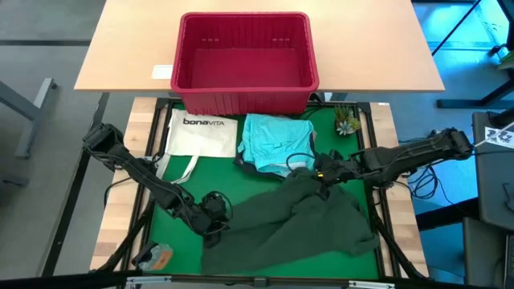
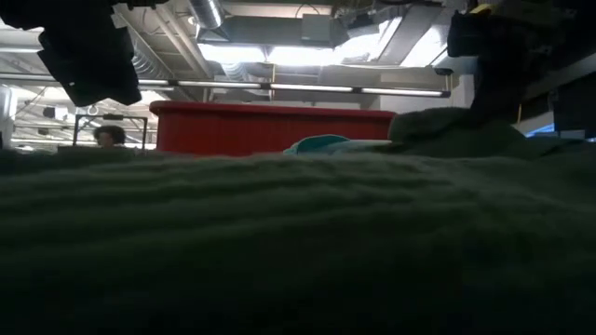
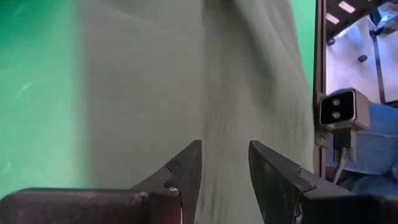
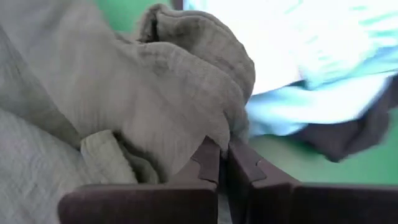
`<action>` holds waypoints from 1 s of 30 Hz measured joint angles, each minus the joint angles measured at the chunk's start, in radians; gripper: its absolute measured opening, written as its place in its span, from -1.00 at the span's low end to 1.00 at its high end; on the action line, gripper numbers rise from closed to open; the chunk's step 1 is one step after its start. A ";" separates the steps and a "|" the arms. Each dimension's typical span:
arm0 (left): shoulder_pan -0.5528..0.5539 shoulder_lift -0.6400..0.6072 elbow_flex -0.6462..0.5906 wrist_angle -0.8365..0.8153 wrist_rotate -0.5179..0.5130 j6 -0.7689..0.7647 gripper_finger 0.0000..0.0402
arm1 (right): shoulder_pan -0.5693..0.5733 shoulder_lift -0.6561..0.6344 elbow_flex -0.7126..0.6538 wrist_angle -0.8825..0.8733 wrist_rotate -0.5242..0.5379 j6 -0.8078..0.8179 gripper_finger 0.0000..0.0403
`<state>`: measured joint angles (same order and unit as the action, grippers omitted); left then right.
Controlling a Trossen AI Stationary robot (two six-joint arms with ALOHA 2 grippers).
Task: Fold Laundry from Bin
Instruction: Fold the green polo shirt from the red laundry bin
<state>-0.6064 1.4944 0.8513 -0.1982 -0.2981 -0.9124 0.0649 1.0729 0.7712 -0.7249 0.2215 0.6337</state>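
Note:
The dark green garment (image 1: 297,221) lies crumpled on the green mat (image 1: 173,233) toward the near side. It fills the foreground of the low view (image 2: 298,242). My right gripper (image 1: 321,172) is shut on its far end (image 4: 222,146). My left gripper (image 1: 213,223) is open (image 3: 224,146) and hovers over the garment's left part (image 3: 155,93) with nothing between the fingers. A light turquoise garment (image 1: 277,143) rests on the mat just in front of the red bin (image 1: 245,60), whose inside shows no cloth. My right gripper pinches a bunched fold of the dark green garment (image 4: 208,134) between its two fingers, at the garment's far end. The fingers slant down from the table's right side. The cloth rises in a slack heap to the fingers, and the rest of it lies on the mat.
A white tote bag (image 1: 201,132) lies at the far left of the mat. A dark cloth (image 1: 261,167) pokes out under the turquoise garment. A small potted plant (image 1: 347,120) stands at the far right, and a small orange thing (image 1: 157,258) sits at the near left corner.

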 joint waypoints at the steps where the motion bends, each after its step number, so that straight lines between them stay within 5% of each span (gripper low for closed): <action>1: 0.000 0.000 0.000 -0.002 0.009 -0.002 -0.37 | 0.000 -0.007 0.000 -0.007 0.005 0.003 -0.97; 9: 0.006 0.000 0.000 -0.082 -0.055 -0.031 -0.37 | 0.000 -0.012 0.000 -0.010 0.010 0.013 -0.98; 18: 0.073 0.001 0.000 -0.158 -0.063 -0.099 -0.37 | 0.000 -0.011 0.000 -0.120 0.213 0.017 -0.97; 30: 0.268 0.001 -0.009 -0.278 -0.107 -0.037 -0.37 | 0.000 -0.011 0.000 -0.141 0.174 0.016 -0.97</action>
<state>-0.3387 1.4952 0.8421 -0.4767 -0.4049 -0.9495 0.0650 1.0615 0.7715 -0.8661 0.3958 0.6498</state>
